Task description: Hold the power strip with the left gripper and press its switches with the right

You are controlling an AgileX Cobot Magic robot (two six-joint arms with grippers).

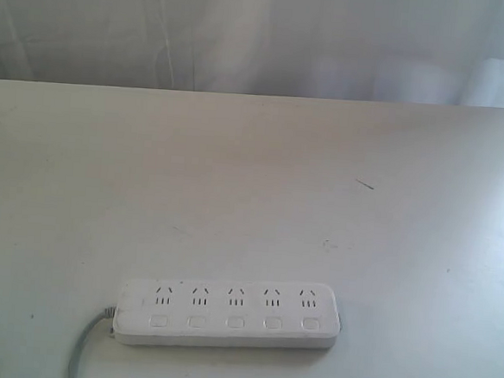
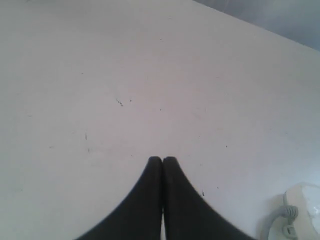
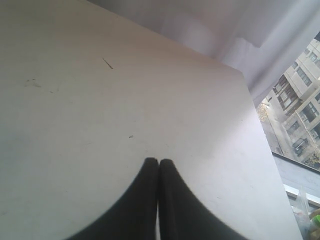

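1. At the far left of the exterior view you have the thin grey cord [image 1: 84, 343]. It leaves the strip's left end and runs off the near edge of the picture.
2. Your left end effector [image 2: 162, 161], two black wedge-shaped fingers, is fully narrowed, tips pressed together with nothing between them. It hangs over the bare white worktop [image 2: 150, 75], apart from the strip's corded end [image 2: 306, 197].
3. The long flat white plastic power strip [image 1: 226, 313] lies flat on the worktop's near part, slightly left of middle, with its five sockets facing up.
4. The five small white rounded-square switches [image 1: 235, 323] sit in a row along its near side, one below each socket.
5. Your right end effector [image 3: 158, 162] is likewise pinched together and empty, over bare worktop.
6. Past the worktop's edge, a window shows a pale building [image 3: 295, 95].
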